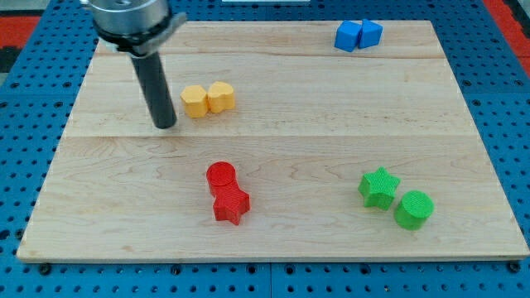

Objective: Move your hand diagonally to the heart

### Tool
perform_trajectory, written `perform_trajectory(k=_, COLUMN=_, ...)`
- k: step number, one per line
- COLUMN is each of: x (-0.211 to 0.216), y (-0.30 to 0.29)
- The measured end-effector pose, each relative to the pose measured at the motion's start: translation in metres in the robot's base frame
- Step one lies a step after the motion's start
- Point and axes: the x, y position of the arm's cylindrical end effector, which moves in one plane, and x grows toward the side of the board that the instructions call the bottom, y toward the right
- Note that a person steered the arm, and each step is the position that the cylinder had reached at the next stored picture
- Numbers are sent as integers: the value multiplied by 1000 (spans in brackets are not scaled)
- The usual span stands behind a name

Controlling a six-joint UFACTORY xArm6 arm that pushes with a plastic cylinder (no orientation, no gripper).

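My tip (166, 125) rests on the wooden board (273, 240) in its upper left part. Just to its right, a little higher in the view, sit two touching yellow blocks: a hexagon-like one (195, 101) and, on its right, one that looks like a heart (221, 97). The tip stands a small gap to the left of the hexagon-like block and touches neither block. The dark rod rises from the tip to the arm's mount at the view's top left.
A red cylinder (221, 175) touches a red star (231, 204) below the middle. A green star (378, 187) and a green cylinder (413, 209) sit at the lower right. Two blue blocks (358, 35) sit at the top right.
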Motion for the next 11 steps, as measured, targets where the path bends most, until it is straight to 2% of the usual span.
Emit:
perform_trajectory(k=1, x=-32, y=19)
perform_trajectory(k=2, x=-31, y=105)
perform_trajectory(k=3, x=-32, y=112)
perform_trajectory(k=5, x=-70, y=84)
perform_trajectory(k=9, x=-127, y=91)
perform_trajectory(k=11, x=-132, y=92)
